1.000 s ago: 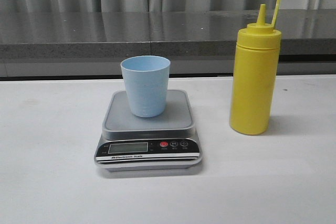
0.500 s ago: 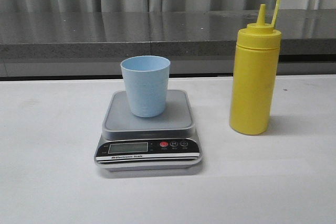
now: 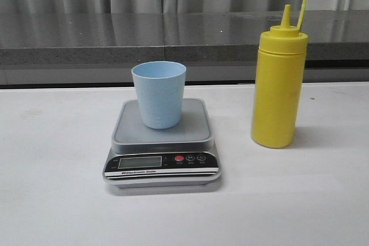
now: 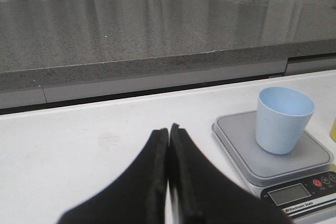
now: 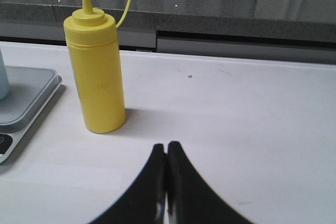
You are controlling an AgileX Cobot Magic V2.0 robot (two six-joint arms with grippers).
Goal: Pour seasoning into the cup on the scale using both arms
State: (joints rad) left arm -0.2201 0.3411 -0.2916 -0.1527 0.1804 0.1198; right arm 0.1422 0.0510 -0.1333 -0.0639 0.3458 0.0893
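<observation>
Both end effectors [image 4: 168,132] [image 5: 166,148] pressed together (empty); scale [image 5: 23,95] cut off.

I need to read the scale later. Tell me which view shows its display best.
Front view: the scale faces the camera, its whole display unobstructed. The left wrist view shows the display at an angle near the frame edge. The right wrist view catches only the scale's corner, no display.

A plain pale blue plastic tumbler [image 3: 159,94] stands upright at frame centre on the rounded silver-grey platform of a flat digital kitchen scale [image 3: 163,145], whose black front panel faces the camera. Right of centre, apart from the scale, a tall yellow plastic squeeze bottle [image 3: 278,84] stands upright, its nozzle uncapped.
</observation>
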